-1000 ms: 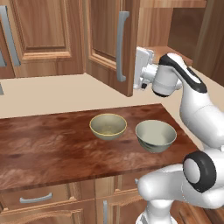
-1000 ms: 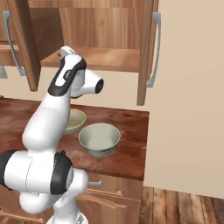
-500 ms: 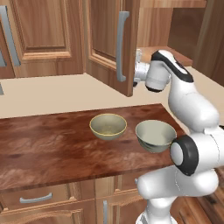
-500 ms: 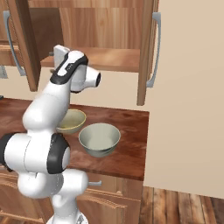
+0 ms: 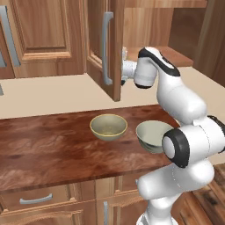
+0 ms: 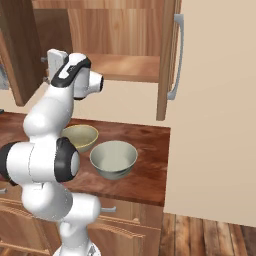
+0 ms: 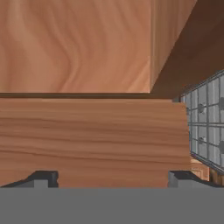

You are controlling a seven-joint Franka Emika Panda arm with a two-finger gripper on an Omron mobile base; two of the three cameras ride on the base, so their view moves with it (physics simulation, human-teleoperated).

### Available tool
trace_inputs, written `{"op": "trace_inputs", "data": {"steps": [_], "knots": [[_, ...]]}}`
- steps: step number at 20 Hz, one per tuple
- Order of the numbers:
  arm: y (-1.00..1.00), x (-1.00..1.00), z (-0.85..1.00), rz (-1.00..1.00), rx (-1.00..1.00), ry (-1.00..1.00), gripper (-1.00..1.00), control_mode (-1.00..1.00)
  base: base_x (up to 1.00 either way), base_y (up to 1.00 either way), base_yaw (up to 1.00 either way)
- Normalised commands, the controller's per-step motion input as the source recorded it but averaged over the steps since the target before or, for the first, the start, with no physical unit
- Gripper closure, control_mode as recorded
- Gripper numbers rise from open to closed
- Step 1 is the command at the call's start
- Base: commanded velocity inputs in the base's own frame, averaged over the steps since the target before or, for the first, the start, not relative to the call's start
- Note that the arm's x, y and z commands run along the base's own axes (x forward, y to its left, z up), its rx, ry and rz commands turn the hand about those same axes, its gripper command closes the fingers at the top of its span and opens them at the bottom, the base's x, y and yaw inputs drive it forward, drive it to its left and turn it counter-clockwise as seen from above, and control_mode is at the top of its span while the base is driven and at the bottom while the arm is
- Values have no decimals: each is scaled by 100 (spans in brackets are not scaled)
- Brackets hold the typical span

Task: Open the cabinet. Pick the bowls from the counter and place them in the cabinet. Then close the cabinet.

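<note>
Presently: gripper (image 7: 112, 178) spread wide, holding nothing, facing wood of the cabinet (image 7: 87, 135). From base views: 2 bowls (image 5: 108, 127) (image 5: 151, 135) side by side on counter (image 5: 48, 149); both cabinet doors (image 5: 105, 44) (image 6: 169, 55) open.

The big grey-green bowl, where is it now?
The grey-green bowl sits on the counter toward its right end, just right of the beige bowl and below the open cabinet. In the left base view the robot's arm partly hides it.
</note>
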Motion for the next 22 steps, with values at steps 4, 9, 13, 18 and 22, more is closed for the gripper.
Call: {"op": "trace_inputs", "data": {"steps": [4,9,13,18,22], "knots": [[100,-39,14,11,0,0,-100,-100,0,0,0],[100,-26,3,9,0,0,-100,-100,0,0,0],[16,0,-3,2,0,0,-100,-100,0,0,0],[-23,-48,2,-2,0,-17,-100,-100,0,0,0],[-23,-70,1,-10,0,-13,-100,-100,0,0,0]]}}
